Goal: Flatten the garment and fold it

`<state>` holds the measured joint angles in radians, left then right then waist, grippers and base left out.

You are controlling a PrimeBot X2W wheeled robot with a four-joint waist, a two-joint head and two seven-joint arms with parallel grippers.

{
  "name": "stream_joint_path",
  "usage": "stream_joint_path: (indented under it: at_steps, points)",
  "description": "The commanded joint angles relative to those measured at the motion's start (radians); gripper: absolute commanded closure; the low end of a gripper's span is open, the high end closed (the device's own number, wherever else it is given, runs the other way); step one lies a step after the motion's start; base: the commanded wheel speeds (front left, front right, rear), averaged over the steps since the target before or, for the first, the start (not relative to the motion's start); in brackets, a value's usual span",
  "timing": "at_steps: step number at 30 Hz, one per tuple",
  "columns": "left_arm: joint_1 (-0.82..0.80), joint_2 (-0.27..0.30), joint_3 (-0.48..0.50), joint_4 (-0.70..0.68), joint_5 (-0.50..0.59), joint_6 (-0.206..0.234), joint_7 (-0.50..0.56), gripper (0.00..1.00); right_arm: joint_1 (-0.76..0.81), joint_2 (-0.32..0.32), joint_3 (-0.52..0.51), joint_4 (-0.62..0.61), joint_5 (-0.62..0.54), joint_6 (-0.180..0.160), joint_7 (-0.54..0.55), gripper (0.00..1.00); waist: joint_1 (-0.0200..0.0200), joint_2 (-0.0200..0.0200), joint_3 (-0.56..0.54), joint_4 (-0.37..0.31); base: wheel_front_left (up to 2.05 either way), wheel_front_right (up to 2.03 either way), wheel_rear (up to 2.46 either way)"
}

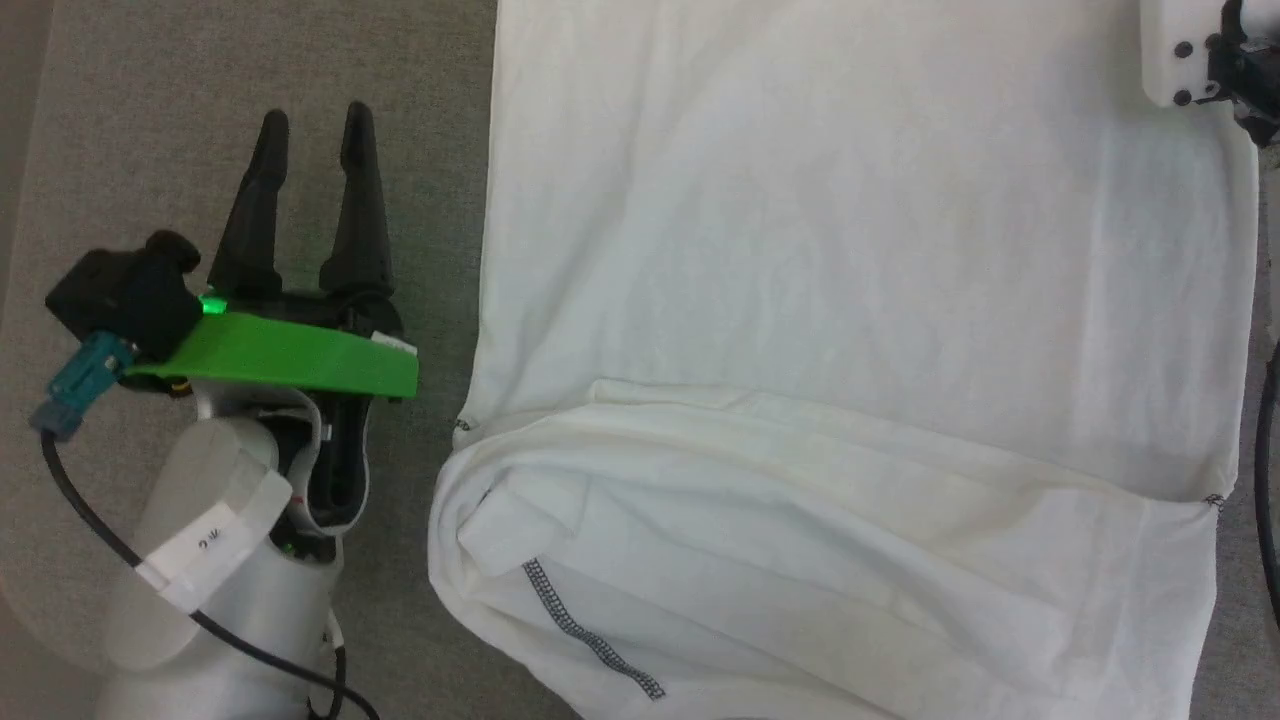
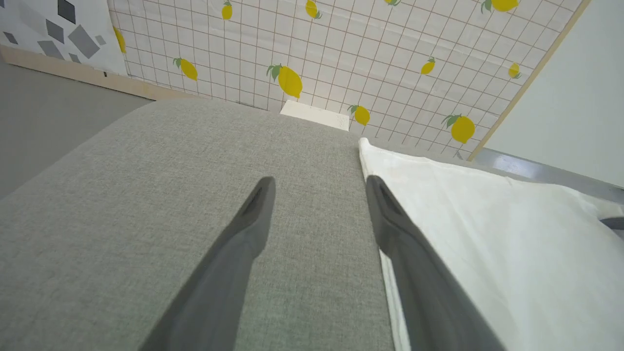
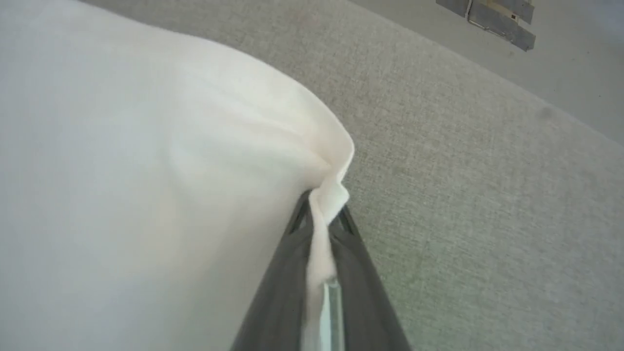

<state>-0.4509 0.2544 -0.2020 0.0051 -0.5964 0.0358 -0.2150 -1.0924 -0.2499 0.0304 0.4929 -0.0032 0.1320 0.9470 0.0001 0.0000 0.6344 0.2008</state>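
Note:
The garment (image 1: 860, 300), a white T-shirt, lies spread on the grey cloth surface (image 1: 150, 120). Its nearer part is folded over, with dark zigzag stitching (image 1: 590, 630) on show. My left gripper (image 1: 315, 118) stands open over bare surface just left of the shirt's side edge, holding nothing. In the left wrist view its fingers (image 2: 319, 183) are spread, with the garment (image 2: 487, 234) beside the right finger. My right gripper (image 3: 324, 207) is shut on a bunched edge of the garment (image 3: 146, 170). That arm's pale wrist (image 1: 1180, 50) shows at the shirt's far right corner.
A white box (image 2: 316, 114) sits at the far edge of the grey surface, against a lemon-printed grid wall (image 2: 341, 48). Grey floor (image 2: 44, 112) lies left of the surface. A black cable (image 1: 1268, 480) runs along the right edge of the head view.

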Motion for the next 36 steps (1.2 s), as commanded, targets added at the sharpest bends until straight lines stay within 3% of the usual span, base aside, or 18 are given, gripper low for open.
stream_joint_path:
  at_steps: [1, 7, 16, 20, 30, 31, 32, 36]
  points:
    - [-0.044, 0.01, 0.002, 0.001, -0.008, -0.006, 0.016, 0.0, 0.025, -0.009, 0.007, 0.023, 0.009, -0.001, 0.012, 1.0, -0.0001, 0.0, -0.002, -0.008, 0.0, 0.0, 0.0]
    - [-0.243, 0.063, -0.005, 0.048, -0.049, -0.023, 0.209, 0.0, -0.013, -0.017, 0.048, -0.017, 0.047, -0.001, -0.017, 1.0, -0.0001, 0.0, 0.0, -0.046, 0.0, 0.0, 0.0]
    - [-0.586, 0.125, -0.072, 0.287, -0.12, 0.005, 0.687, 0.0, -0.062, 0.003, 0.15, -0.059, 0.134, -0.001, -0.058, 1.0, -0.0001, 0.0, 0.04, -0.134, 0.0, 0.0, 0.0]
    - [-0.667, 0.135, -0.113, 0.368, -0.098, 0.015, 0.781, 0.0, -0.073, 0.005, 0.187, -0.072, 0.166, -0.001, -0.072, 1.0, -0.0001, 0.0, 0.068, -0.164, 0.0, 0.0, 0.0]
    - [-0.732, 0.145, -0.184, 0.495, -0.04, 0.04, 0.873, 0.0, -0.085, -0.007, 0.238, -0.091, 0.222, -0.001, -0.095, 1.0, -0.0001, 0.0, 0.114, -0.189, 0.0, 0.0, 0.0]
    - [-0.731, 0.143, -0.182, 0.5, -0.044, 0.042, 0.878, 0.21, -0.086, -0.007, 0.241, -0.094, 0.228, -0.001, -0.098, 1.0, -0.0001, 0.0, 0.116, -0.19, 0.0, 0.0, 0.0]
    - [-0.728, 0.141, -0.178, 0.504, -0.05, 0.045, 0.879, 1.0, -0.087, -0.007, 0.244, -0.097, 0.233, -0.001, -0.101, 1.0, -0.0001, 0.0, 0.119, -0.19, 0.0, 0.0, 0.0]
    - [-0.726, 0.135, -0.155, 0.502, -0.077, 0.042, 0.856, 1.0, -0.098, -0.016, 0.257, -0.105, 0.242, -0.001, -0.111, 1.0, -0.0001, 0.0, 0.12, -0.187, 0.0, 0.0, 0.0]
